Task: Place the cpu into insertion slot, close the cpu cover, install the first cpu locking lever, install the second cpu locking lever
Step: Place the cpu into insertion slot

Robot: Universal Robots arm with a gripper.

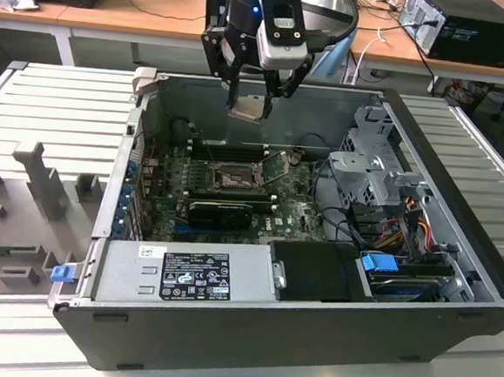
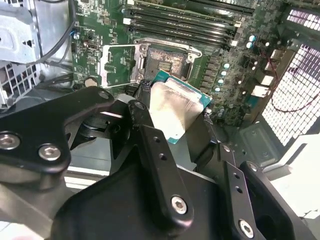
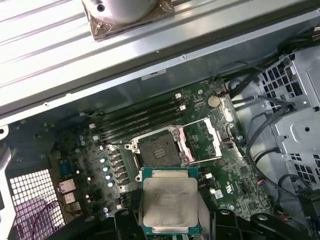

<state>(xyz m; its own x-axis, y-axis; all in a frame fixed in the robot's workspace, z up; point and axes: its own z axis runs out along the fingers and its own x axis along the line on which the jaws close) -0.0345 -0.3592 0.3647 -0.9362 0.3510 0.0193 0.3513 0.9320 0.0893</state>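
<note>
My gripper (image 1: pixel 248 99) hangs over the back of the open computer case (image 1: pixel 454 283), shut on the cpu (image 1: pixel 248 109). The cpu (image 3: pixel 170 202) is a flat square chip with a pale metallic face and a green rim, held by two opposite edges between black fingers (image 2: pixel 150 140). It is well above the motherboard and touches nothing else. The insertion slot (image 3: pixel 159 149) lies open and bare below and ahead of it. The cpu cover (image 3: pixel 207 140), a thin grey frame plate, is swung open beside the slot. In the second wrist view the cpu (image 2: pixel 175 112) hides the slot's (image 2: pixel 167 59) near edge.
A black expansion card (image 1: pixel 220 210) lies just in front of the socket, memory slots (image 3: pixel 137 120) behind it. A power supply (image 1: pixel 188 275) fills the case's front, a drive cage (image 1: pixel 379 177) and cables (image 1: pixel 406 227) the exterior view's right. Grey fixtures (image 1: pixel 47 181) stand outside.
</note>
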